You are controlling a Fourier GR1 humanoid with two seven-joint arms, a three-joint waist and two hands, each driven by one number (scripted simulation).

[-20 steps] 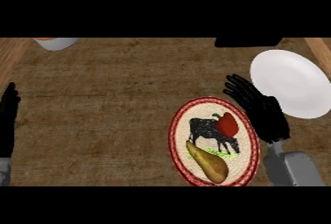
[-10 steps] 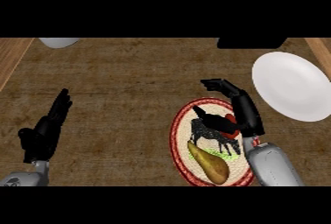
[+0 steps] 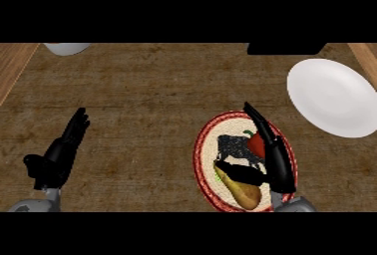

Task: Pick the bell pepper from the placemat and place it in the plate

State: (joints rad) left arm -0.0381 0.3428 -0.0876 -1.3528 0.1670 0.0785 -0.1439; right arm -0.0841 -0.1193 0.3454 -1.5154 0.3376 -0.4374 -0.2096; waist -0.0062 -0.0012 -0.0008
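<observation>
Red, green-stemmed bell pepper point(image 3: 256, 146)

Brown, coarse-grained counter top point(image 3: 147, 94) carries a round red-rimmed placemat point(image 3: 199, 149) right of centre, a white plate point(image 3: 331, 97) near it at upper right, a pale vessel point(image 3: 66, 48) and a black object point(image 3: 285, 48), both cut off at the far edge.
</observation>
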